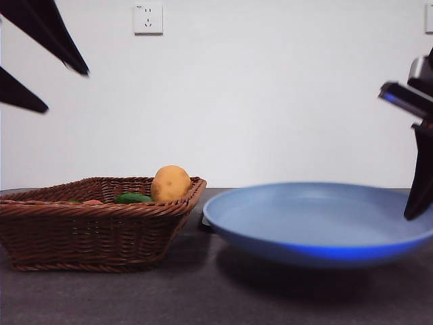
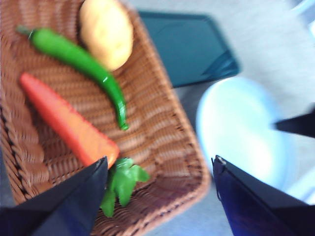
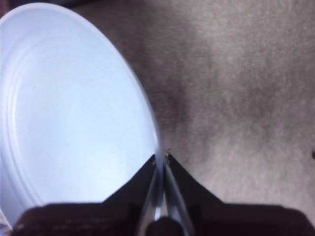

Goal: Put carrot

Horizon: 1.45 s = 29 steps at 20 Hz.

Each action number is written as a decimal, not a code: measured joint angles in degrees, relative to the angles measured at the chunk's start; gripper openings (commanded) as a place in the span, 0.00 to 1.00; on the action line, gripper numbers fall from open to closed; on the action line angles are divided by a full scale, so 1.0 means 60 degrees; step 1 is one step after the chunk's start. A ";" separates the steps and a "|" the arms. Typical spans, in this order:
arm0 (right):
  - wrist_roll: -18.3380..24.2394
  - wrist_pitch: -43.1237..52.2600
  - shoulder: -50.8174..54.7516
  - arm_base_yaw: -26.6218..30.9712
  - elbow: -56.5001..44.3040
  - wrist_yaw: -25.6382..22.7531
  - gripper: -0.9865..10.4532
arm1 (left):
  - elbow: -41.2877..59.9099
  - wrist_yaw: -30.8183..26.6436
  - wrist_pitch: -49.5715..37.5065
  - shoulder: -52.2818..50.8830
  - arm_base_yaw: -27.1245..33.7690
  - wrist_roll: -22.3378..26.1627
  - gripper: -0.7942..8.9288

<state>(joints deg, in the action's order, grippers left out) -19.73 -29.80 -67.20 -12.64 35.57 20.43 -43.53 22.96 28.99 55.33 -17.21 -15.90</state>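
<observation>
The carrot point(image 2: 66, 123) lies in the wicker basket point(image 2: 162, 142) beside the green pepper point(image 2: 81, 61), leaves toward the left gripper point(image 2: 160, 172), whose jaws hang spread above it. Closing on the soft leaves could let it slip. The right gripper point(image 3: 161, 160) pinches the blue plate point(image 3: 64, 113) rim.

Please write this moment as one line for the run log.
left end effector: open, above basket | carrot: in basket, not gripped | right end effector: shut on plate rim
</observation>
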 measured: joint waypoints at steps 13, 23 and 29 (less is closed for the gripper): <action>0.0007 -0.0076 0.0718 0.0000 0.0000 -0.0007 0.09 | -0.3333 -0.3552 0.1967 0.5781 -0.1534 -0.0361 0.46; 0.0179 -0.0076 0.0718 0.0000 0.0000 -0.0007 0.09 | -0.3483 -0.3767 0.1453 0.6954 -0.1534 -0.0393 0.25; 0.0186 -0.0011 0.0718 0.0000 0.0000 -0.0007 0.09 | -0.3479 -0.3807 0.0623 0.6954 -0.1548 0.0412 0.21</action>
<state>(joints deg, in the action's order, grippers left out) -18.61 -29.87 -62.89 -12.64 35.57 20.38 -64.40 0.12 32.73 97.06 -26.50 -13.43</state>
